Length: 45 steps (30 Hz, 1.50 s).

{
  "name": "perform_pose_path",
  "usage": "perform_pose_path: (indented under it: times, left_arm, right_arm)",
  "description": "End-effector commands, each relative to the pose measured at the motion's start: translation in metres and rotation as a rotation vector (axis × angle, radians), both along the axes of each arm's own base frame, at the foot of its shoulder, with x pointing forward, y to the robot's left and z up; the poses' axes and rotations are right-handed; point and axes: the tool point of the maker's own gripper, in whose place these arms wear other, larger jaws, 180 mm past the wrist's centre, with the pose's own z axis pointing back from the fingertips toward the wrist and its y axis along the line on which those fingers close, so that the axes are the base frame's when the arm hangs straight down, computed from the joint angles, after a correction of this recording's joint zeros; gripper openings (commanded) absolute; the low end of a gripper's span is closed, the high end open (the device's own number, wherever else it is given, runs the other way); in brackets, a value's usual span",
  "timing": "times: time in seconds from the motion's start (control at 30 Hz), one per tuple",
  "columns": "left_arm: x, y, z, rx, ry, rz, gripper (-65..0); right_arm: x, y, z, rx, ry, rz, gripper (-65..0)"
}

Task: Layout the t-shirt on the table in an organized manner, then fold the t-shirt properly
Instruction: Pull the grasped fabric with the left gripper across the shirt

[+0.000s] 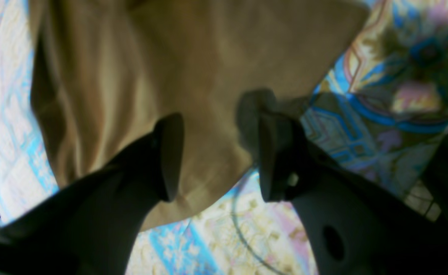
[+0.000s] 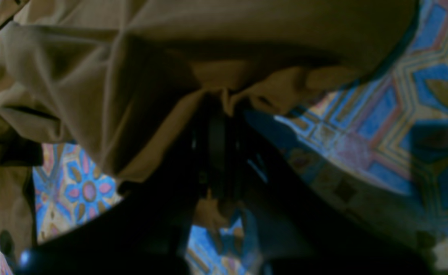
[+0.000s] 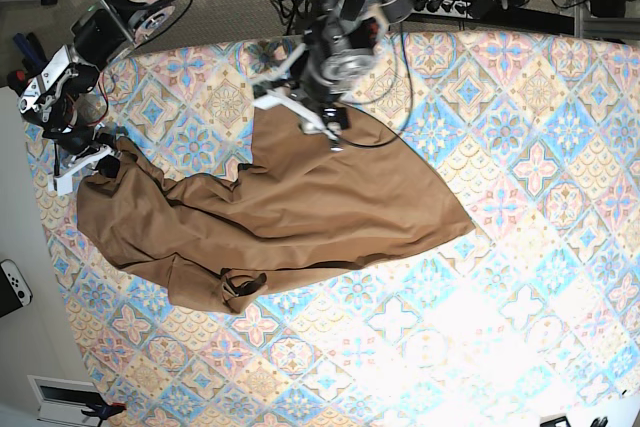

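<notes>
Your left gripper [image 1: 216, 156] has its jaws spread apart over the t-shirt [image 3: 300, 207]. Your right gripper [image 2: 218, 126] is clamped on bunched fabric above the table [image 3: 520, 127].

Rumpled t-shirt [image 3: 290, 212] on table [image 3: 520, 277]

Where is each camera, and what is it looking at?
Left wrist: rides the left arm, looking past its spread fingers at the t-shirt.
Right wrist: rides the right arm, fingers closed on bunched t-shirt.
Base: overhead, looking down at the table, t-shirt and both arms.
All three share the t-shirt and table.
</notes>
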Motion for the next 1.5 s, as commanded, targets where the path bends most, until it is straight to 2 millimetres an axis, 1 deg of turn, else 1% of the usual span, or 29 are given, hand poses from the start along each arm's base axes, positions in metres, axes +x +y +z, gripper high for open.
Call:
perform_pose_path:
  times: [0.0, 0.07, 0.1, 0.17, 0.23, 0.27, 0.33, 0.43, 0.57, 0.63, 0.73, 0.83, 0.87, 0.93, 0.97, 1.07, 1.1, 1.23, 1.3, 1.33, 1.37, 1.43, 1.47]
  left_arm:
    - [0.003, -0.012, 0.005, -0.015, -0.02, -0.028, -34.3]
    - [0.002, -0.022, 0.001, -0.018, -0.009, -0.061, -34.0]
    - [0.003, -0.026, 0.002, -0.031, -0.004, -0.066, -34.0]
    - [0.002, -0.039, 0.009, -0.09, 0.015, -0.073, -34.0]
    - [0.001, -0.046, 0.011, -0.121, 0.031, -0.078, -33.9]
    - [-0.001, -0.047, 0.007, -0.122, 0.047, -0.082, -33.9]
    - [-0.006, -0.047, -0.005, -0.108, 0.084, -0.088, -33.9]
    - [-0.009, -0.046, -0.018, -0.081, 0.114, -0.097, -33.9]
    - [-0.012, -0.048, -0.022, -0.092, 0.137, -0.099, -34.3]
    - [-0.015, -0.047, -0.031, -0.084, 0.169, -0.1, -34.4]
    - [-0.01, -0.045, -0.04, -0.057, 0.182, -0.105, -34.5]
    - [-0.002, -0.037, -0.041, -0.059, 0.183, -0.07, -34.8]
    - [0.001, -0.034, -0.042, -0.059, 0.183, -0.056, -36.2]
    - [0.006, -0.031, -0.041, -0.058, 0.178, -0.044, -42.1]
    - [0.009, -0.03, -0.04, -0.055, 0.172, -0.042, -46.5]
    - [0.006, -0.027, -0.051, -0.032, 0.199, -0.042, -63.5]
    - [0.003, -0.026, -0.056, -0.022, 0.215, -0.042, -65.0]
    - [0.001, -0.021, -0.069, 0.012, 0.242, -0.046, -65.0]
    - [0.002, -0.02, -0.066, 0.004, 0.235, -0.037, -65.0]
    - [0.007, -0.017, -0.06, -0.013, 0.221, -0.016, -65.0]
    - [0.012, -0.011, -0.052, -0.037, 0.205, 0.02, -65.0]
    - [0.03, 0.001, -0.026, -0.099, 0.138, 0.098, -65.0]
    - [0.04, 0.011, -0.014, -0.122, 0.103, 0.138, -65.0]
  right_arm:
    - [-0.025, 0.006, -0.021, -0.017, 0.153, 0.057, -65.0]
    - [-0.025, 0.006, -0.021, -0.017, 0.153, 0.057, -65.0]
    - [-0.025, 0.006, -0.021, -0.017, 0.153, 0.057, -65.0]
    - [-0.025, 0.006, -0.021, -0.017, 0.153, 0.057, -65.0]
    - [-0.025, 0.006, -0.021, -0.018, 0.152, 0.057, -65.0]
    - [-0.025, 0.006, -0.021, -0.018, 0.152, 0.057, -65.0]
    - [-0.026, 0.006, -0.021, -0.018, 0.154, 0.057, -65.0]
    - [-0.026, 0.006, -0.021, -0.018, 0.154, 0.057, -65.0]
    - [-0.026, 0.006, -0.021, -0.018, 0.154, 0.057, -65.0]
    - [-0.026, 0.006, -0.021, -0.018, 0.154, 0.057, -65.0]
    - [-0.026, 0.006, -0.021, -0.019, 0.153, 0.057, -65.0]
    - [-0.026, 0.006, -0.021, -0.02, 0.152, 0.057, -65.0]
    - [-0.026, 0.006, -0.021, -0.02, 0.152, 0.057, -65.0]
    - [-0.026, 0.006, -0.021, -0.02, 0.152, 0.057, -65.0]
    - [-0.026, 0.006, -0.021, -0.02, 0.152, 0.057, -65.0]
    - [-0.026, 0.006, -0.021, -0.02, 0.152, 0.057, -65.0]
    - [-0.026, 0.006, -0.021, -0.02, 0.152, 0.057, -65.0]
    - [-0.026, 0.006, -0.021, -0.02, 0.152, 0.057, -65.0]
    - [-0.026, 0.001, -0.019, -0.031, 0.153, 0.055, -65.0]
    - [-0.03, -0.005, -0.018, -0.042, 0.16, 0.052, -65.0]
    - [-0.035, -0.007, -0.021, -0.045, 0.172, 0.051, -65.0]
    - [-0.049, -0.01, -0.026, -0.056, 0.2, 0.051, -65.0]
    - [-0.051, -0.013, -0.023, -0.073, 0.197, 0.051, -65.0]
